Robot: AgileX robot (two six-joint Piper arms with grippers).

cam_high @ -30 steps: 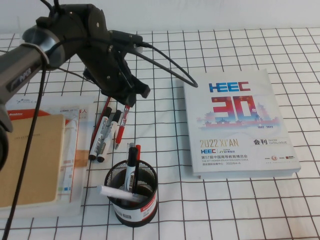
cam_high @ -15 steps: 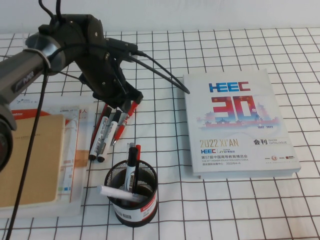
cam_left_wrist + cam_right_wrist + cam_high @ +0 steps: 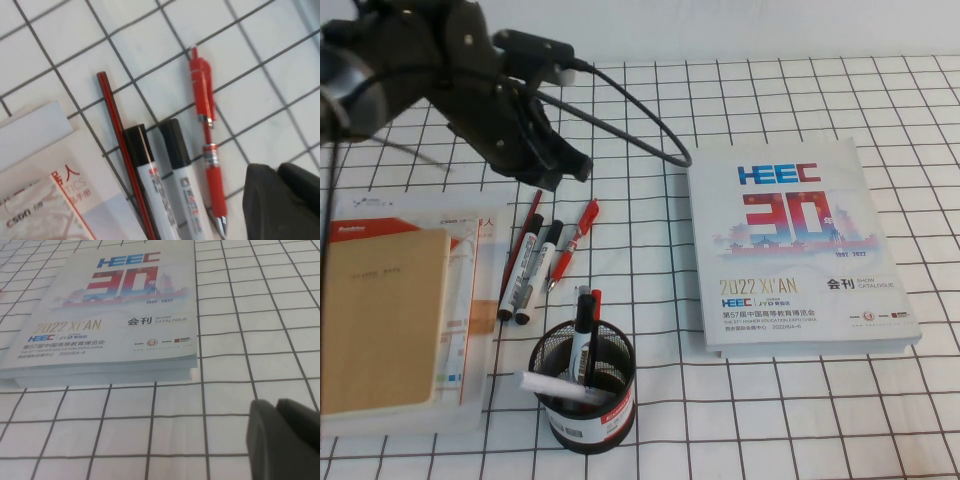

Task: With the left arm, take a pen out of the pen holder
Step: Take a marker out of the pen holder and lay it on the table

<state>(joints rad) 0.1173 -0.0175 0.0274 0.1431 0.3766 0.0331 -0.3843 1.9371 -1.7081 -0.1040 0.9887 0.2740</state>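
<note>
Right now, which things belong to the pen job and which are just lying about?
Job: pen holder, pens inside; red pen lying beside the markers; left gripper, shut, over them.
Lying about: markers; notebook; catalogue; right gripper, near catalogue.

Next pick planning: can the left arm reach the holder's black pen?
Probably yes: black pen stands clear above the holder rim, left tool empty behind it, right tool away by the book.

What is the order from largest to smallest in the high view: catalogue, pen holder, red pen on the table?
Catalogue
pen holder
red pen
Left gripper: near that pen; right gripper: beside the catalogue.
</note>
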